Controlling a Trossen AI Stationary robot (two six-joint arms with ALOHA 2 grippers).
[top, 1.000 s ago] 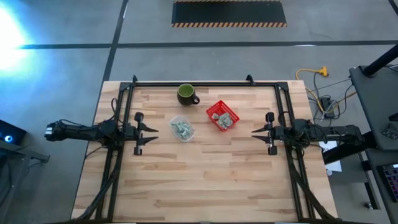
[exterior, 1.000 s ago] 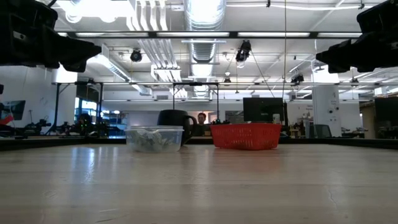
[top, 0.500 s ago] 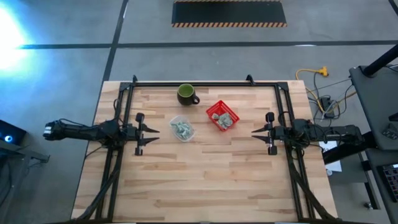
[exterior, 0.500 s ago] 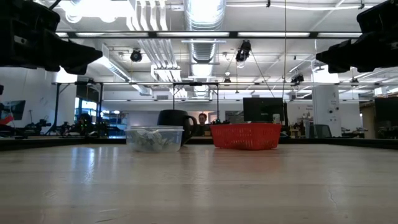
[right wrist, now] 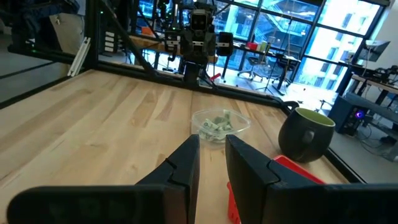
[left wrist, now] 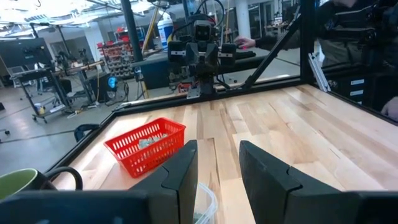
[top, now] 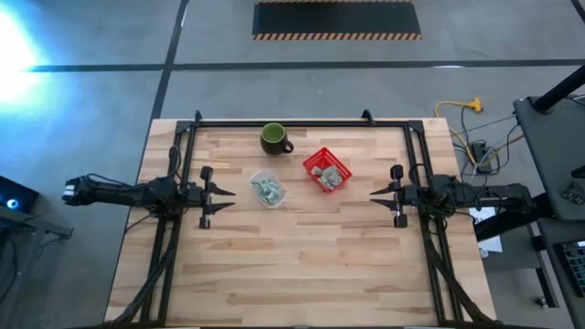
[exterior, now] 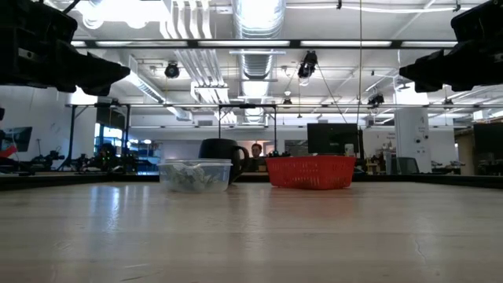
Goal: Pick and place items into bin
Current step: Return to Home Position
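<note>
Several pale green-and-white crumpled items (top: 268, 189) lie in a clear plastic tub (right wrist: 214, 124) near the table's middle. A few more lie in the red mesh bin (top: 326, 170), which stands to the tub's right, a little farther back. My left gripper (top: 228, 194) hovers level left of the tub, open, with nothing between its fingers (left wrist: 180, 165). My right gripper (top: 373, 194) hovers level right of the bin, with a narrow gap between its fingers (right wrist: 245, 162) and nothing in it.
A black mug (top: 273, 139) stands behind the tub, near the far edge. A black metal frame (top: 302, 122) runs along the far edge and both sides of the wooden table (top: 302, 274). The near half of the table is bare wood.
</note>
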